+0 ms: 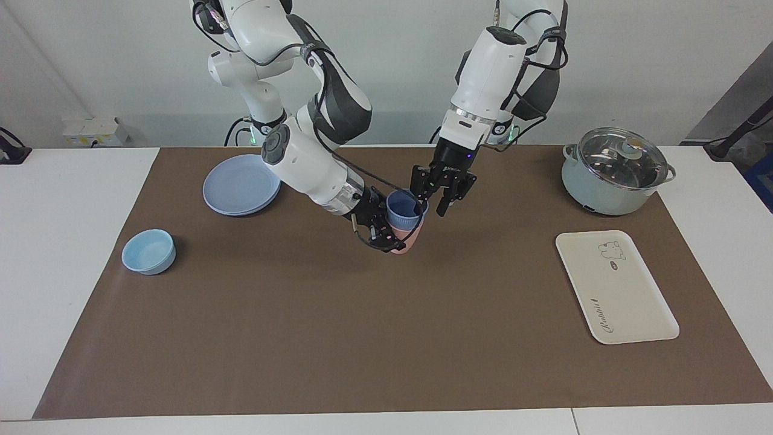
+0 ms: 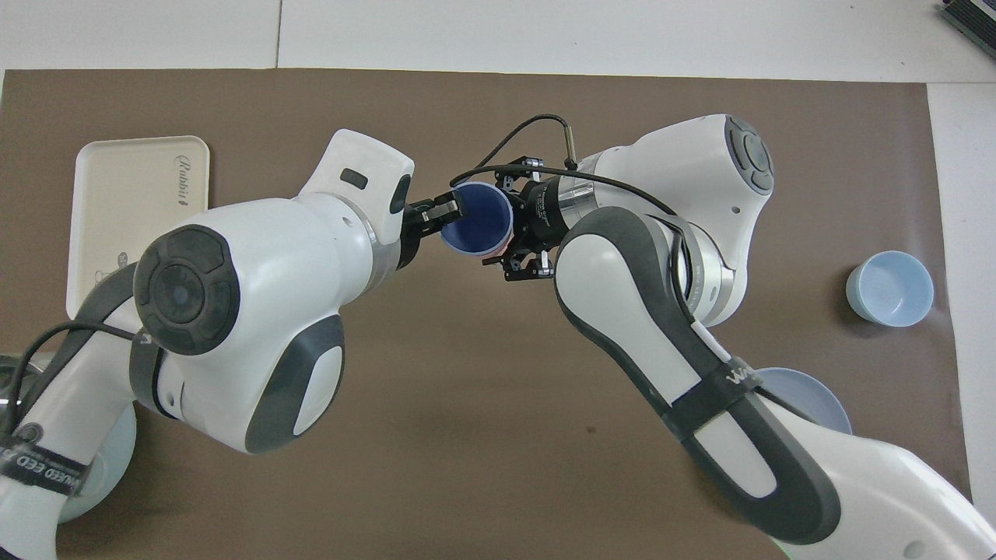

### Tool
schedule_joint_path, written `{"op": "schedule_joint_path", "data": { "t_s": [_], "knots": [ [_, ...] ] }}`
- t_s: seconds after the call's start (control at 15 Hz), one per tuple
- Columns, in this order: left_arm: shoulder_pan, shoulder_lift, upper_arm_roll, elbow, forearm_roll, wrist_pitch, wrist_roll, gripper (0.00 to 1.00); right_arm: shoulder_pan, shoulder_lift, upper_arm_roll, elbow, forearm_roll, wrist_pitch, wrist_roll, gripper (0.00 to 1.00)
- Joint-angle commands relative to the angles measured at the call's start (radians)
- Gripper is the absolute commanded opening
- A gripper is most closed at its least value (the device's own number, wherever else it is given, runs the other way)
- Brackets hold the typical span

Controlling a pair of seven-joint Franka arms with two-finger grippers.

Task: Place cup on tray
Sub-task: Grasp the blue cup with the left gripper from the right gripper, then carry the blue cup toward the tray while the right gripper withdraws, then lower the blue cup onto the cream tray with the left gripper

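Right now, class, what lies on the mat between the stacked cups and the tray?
Nothing: the facing view shows bare brown mat between the pink cup and the cream tray.

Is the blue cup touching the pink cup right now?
Touching. The facing view shows the blue cup nested inside the pink cup, its body sunk into the pink rim with no gap.

From above, the cup [image 2: 476, 226] sat nested in a pink cup [image 2: 498, 247], of which only a sliver showed under its rim. The right hand [image 2: 520, 233] gripped the pair from the side, clamped around the pink cup. The left hand [image 2: 445, 211] met the cup's rim from the other side, one finger at the rim's edge. The tray [image 2: 132, 204] lay well apart from both hands, at the left arm's end of the desk [image 2: 482, 373], and a light-blue bowl [image 2: 889, 287] stood well apart at the right arm's end.
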Motion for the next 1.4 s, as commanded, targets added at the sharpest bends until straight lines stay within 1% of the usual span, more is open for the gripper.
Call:
{"op": "schedule_joint_path", "data": {
  "t_s": [0.0, 0.27, 0.33, 0.47, 0.6, 0.8, 0.87, 0.93, 1.07, 1.2, 1.33],
  "knots": [
    [-0.021, -0.004, 0.016, 0.001, -0.014, 0.017, -0.041, 0.0, -0.005, -0.018, 0.003, -0.023, 0.008, 0.023, 0.002, 0.0],
    [-0.018, 0.007, 0.016, 0.068, -0.014, -0.054, -0.067, 0.0, -0.008, -0.018, 0.001, -0.025, 0.005, 0.023, -0.001, 0.0],
    [-0.017, 0.002, 0.017, 0.088, -0.014, -0.09, -0.073, 0.0, -0.008, -0.018, 0.001, -0.025, 0.006, 0.023, -0.001, 0.0],
    [-0.009, -0.031, 0.017, 0.145, -0.014, -0.213, -0.072, 0.0, -0.017, -0.018, 0.001, -0.025, 0.005, 0.022, -0.006, 0.0],
    [0.006, -0.041, 0.033, 0.206, -0.011, -0.325, -0.067, 0.0, -0.025, -0.017, -0.004, -0.028, 0.006, 0.02, -0.012, 0.0],
    [0.112, -0.065, 0.036, 0.267, 0.005, -0.469, -0.024, 0.0, -0.092, -0.021, -0.004, -0.045, 0.014, -0.002, -0.057, 0.0],
    [0.144, -0.068, 0.037, 0.281, 0.005, -0.518, 0.014, 0.0, -0.138, -0.02, -0.001, -0.06, 0.023, -0.022, -0.072, 0.0],
    [0.182, -0.072, 0.037, 0.283, 0.005, -0.543, 0.066, 0.0, -0.175, -0.017, 0.0, -0.068, 0.023, -0.056, -0.09, 0.0],
    [0.296, -0.099, 0.034, 0.239, 0.005, -0.546, 0.173, 0.0, -0.247, -0.013, -0.002, -0.101, 0.025, -0.087, -0.116, 0.0],
    [0.432, -0.139, 0.034, 0.144, 0.003, -0.516, 0.3, 0.0, -0.325, -0.01, -0.002, -0.147, 0.025, -0.07, -0.141, 0.0],
    [0.538, -0.139, 0.034, 0.069, -0.004, -0.444, 0.44, 0.0, -0.397, 0.019, -0.002, -0.151, 0.023, -0.088, -0.274, 0.0]
  ]
}}
